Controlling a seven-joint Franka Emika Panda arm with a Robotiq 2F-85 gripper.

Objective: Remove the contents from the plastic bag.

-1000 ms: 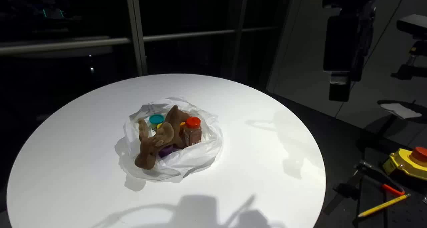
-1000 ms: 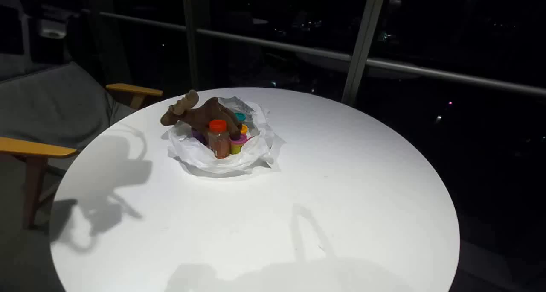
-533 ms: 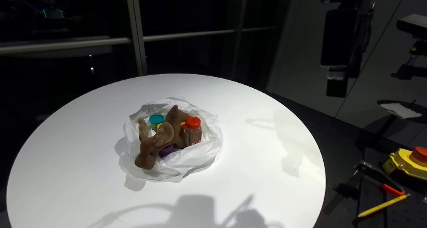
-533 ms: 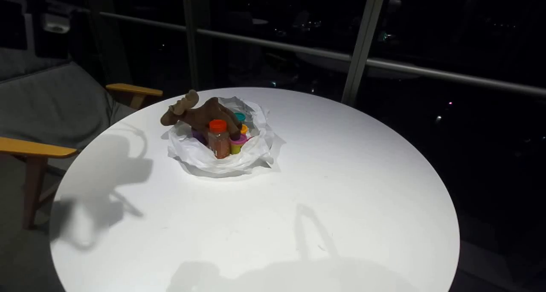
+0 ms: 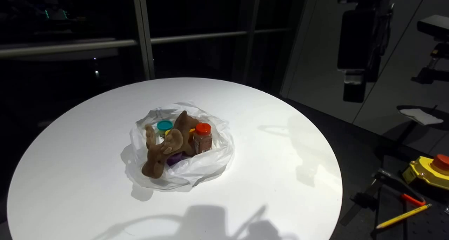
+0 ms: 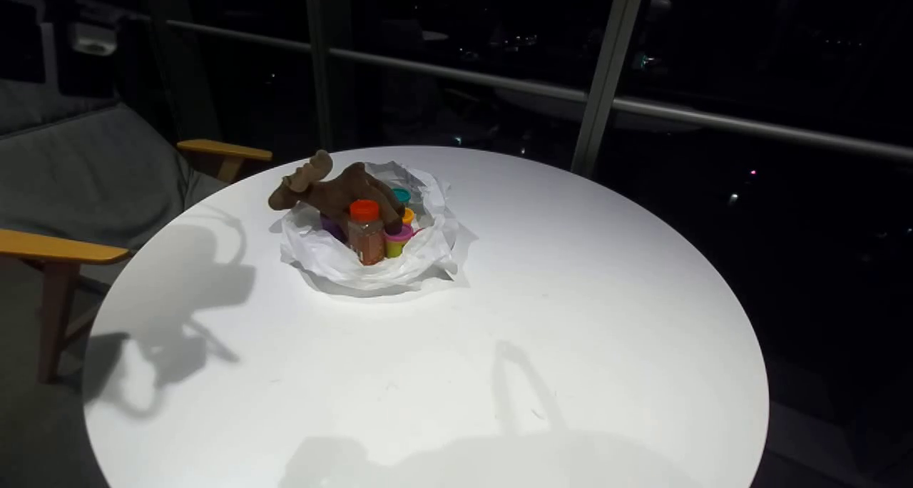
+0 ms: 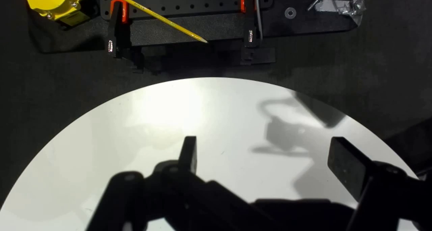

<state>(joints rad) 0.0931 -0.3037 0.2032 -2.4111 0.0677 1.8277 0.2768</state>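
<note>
The plastic bag (image 5: 214,164) lies spread and crumpled on the round white table, its mouth facing up. Among the contents is a brown moose-shaped figure (image 5: 183,126), tilted across the bag with its head over the rim. Around it sit a clear bottle (image 5: 202,141) with a red lid and brownish filling, a teal-lidded cup (image 5: 164,126), a purple item (image 5: 174,159), an orange-lidded cup (image 6: 407,217) and a pink-lidded cup (image 6: 398,240). Parts are hidden beneath the figure. My gripper (image 7: 265,151) is open with nothing between its fingers, high and well away from the bag in an exterior view.
The round white table (image 5: 266,184) carries the bag. Beside it, a dark bench holds a yellow stop box (image 5: 426,171), a pencil (image 5: 403,216) and clamps (image 7: 249,25). A grey chair (image 6: 85,167) with wooden arms stands near the table, and window frames rise behind.
My gripper shifted very slightly to the left in an exterior view during the first half second, then stayed still. The bag and its contents have not moved.
</note>
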